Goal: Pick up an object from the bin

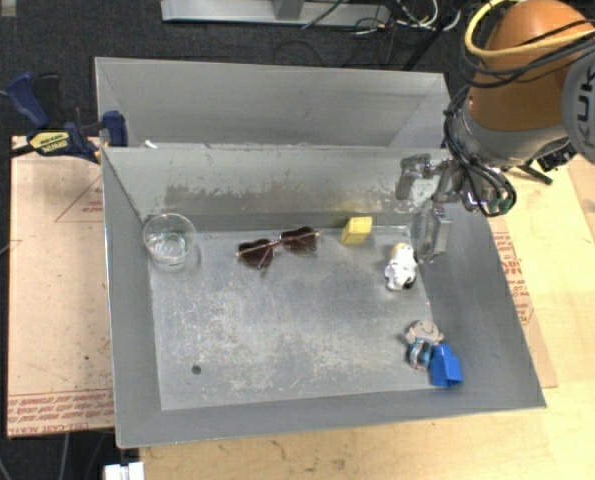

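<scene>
My gripper [424, 213] hangs over the bin's right side, near the back wall, open with nothing between its fingers. Just below it and slightly left, a small white toy figure [402, 267] lies on the bin floor. A yellow block [356, 230] sits to the gripper's left, close to the back wall. The gripper touches neither thing.
Brown-lensed sunglasses [277, 246] lie mid-bin near the back. A clear glass cup [169, 240] stands at the back left. A blue and grey object [434, 356] lies in the front right corner. The arm with its orange cover and cables comes in from the upper right.
</scene>
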Available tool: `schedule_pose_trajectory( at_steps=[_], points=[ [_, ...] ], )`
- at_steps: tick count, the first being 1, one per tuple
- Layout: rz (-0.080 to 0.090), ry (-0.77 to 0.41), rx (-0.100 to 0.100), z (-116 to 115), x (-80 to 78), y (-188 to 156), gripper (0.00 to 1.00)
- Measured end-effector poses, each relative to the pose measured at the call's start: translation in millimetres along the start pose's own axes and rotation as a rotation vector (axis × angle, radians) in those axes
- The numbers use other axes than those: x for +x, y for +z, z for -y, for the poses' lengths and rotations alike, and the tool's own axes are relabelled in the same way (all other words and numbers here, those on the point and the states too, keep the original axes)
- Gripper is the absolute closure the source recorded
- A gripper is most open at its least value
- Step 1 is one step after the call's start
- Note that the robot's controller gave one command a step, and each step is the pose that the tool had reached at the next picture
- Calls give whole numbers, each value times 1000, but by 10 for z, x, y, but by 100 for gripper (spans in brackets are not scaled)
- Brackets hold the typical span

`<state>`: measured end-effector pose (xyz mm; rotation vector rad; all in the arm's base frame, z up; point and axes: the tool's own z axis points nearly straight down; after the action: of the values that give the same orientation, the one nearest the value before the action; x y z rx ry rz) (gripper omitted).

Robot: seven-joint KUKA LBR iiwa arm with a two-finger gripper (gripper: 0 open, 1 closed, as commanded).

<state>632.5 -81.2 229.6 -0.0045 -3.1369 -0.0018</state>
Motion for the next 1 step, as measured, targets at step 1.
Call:
schedule_pose_trajectory(
  at_steps=[1],
  points=[
    [7,-2,1,-4,-9,-53,0]
  ],
)
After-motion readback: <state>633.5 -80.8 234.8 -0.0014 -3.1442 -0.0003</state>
